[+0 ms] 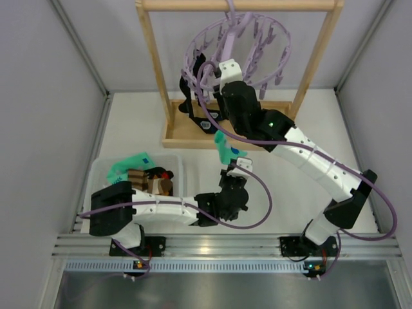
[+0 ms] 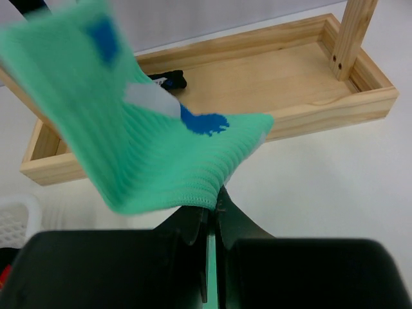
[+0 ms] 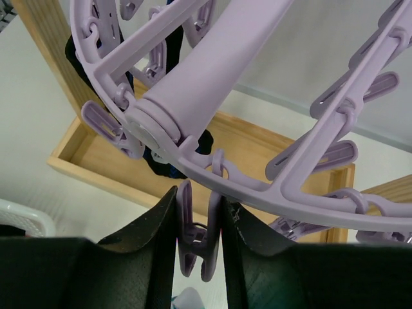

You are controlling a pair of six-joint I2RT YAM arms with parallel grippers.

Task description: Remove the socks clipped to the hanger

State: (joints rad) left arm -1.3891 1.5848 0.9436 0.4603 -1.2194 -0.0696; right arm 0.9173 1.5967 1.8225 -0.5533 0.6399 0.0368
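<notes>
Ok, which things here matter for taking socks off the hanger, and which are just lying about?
Job: lilac hanger; black sock hanging on it; mint-green sock in left fingers; clip between right fingers; white basket for the socks.
Lying about: wooden rack.

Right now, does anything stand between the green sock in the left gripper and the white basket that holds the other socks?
Nothing visible does. The left gripper holds the mint-green sock above the table, and the white basket stands open-topped to its left. Only bare table surface shows between them in the top view.
</notes>
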